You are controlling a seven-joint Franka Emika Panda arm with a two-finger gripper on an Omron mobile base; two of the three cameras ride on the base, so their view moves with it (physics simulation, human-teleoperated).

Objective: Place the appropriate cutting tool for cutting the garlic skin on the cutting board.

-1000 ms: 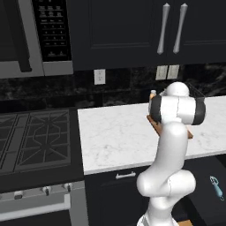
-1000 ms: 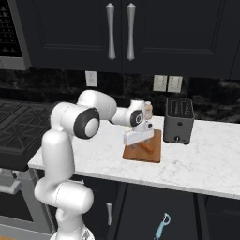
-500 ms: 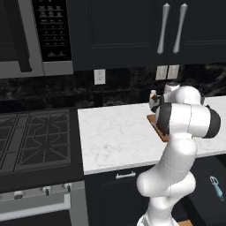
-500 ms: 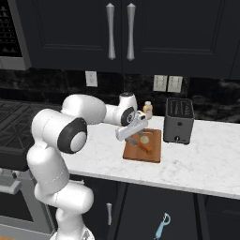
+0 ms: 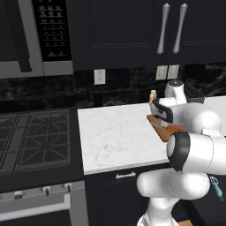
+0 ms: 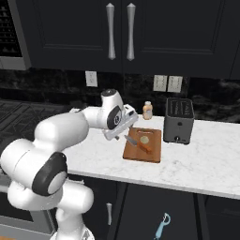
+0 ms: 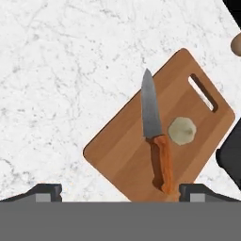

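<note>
On your left, the stove (image 5: 31, 137) sits beside the white marble surface (image 6: 201, 161). Moving right, your tool (image 7: 120, 190) hovers over the board (image 7: 141, 155) with its tips spread wide, holding nothing. The knife (image 7: 154, 136) lies flat on the board, blade pointing away from the tool, with the garlic (image 7: 181, 130) just right of its handle. Further right stand the bottle (image 6: 147, 110) and toaster (image 6: 178, 120). The placing looks done; judging by this, you only need to draw clear.

knife (image 7: 153, 127) on board (image 7: 122, 155), garlic (image 7: 181, 130) beside
</note>
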